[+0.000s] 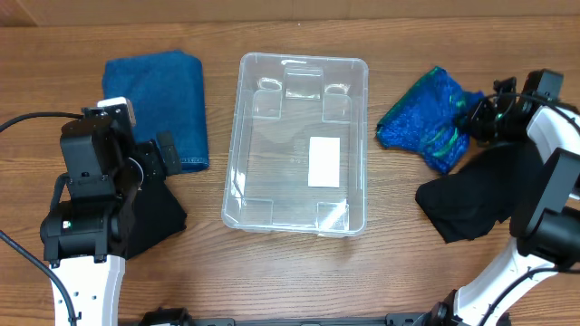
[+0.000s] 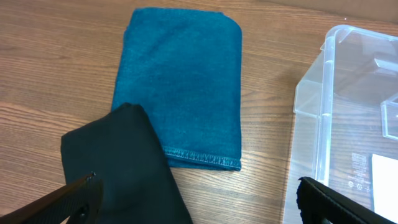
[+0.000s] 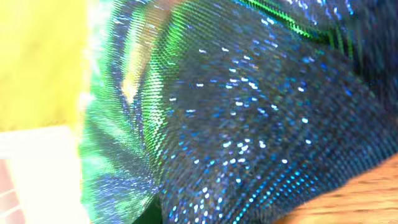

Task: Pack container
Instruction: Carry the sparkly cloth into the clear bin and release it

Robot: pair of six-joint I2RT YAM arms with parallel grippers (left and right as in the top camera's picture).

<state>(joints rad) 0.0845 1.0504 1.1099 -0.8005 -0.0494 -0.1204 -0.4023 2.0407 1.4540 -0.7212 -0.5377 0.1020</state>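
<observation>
One clear plastic container (image 1: pixel 272 172) sits empty at the middle of the wooden bench (image 1: pixel 390 272), with a white label (image 1: pixel 323 162) showing through its floor. Just left of it lies a blue towel (image 1: pixel 156 104), folded flat. Nearer the robot, a black cloth (image 1: pixel 156 215) overlaps one corner of the towel. The left gripper (image 2: pixel 199 185) hovers above that black cloth with its fingers spread wide and nothing between them. To the right of the container, near its wall but apart from it, a crumpled sequinned fabric (image 1: pixel 424 119) glitters blue and green. A second black cloth (image 1: pixel 464 206) lies nearer the robot, partly under the right arm. The right gripper (image 1: pixel 476 116) is at the right-hand edge of the sequinned fabric. Its wrist camera sees only the shimmering weave pressed close, and its fingers are clamped on the fabric. Nothing is packed yet. The step in hand looks to be carrying the sequinned fabric to the container. To do it well, the gripper should catch a thick bunch rather than one slippery layer and raise it until the hanging tail clears the rim. It should then carry it over the open middle and let go low inside, so no edge drapes over the wall.
</observation>
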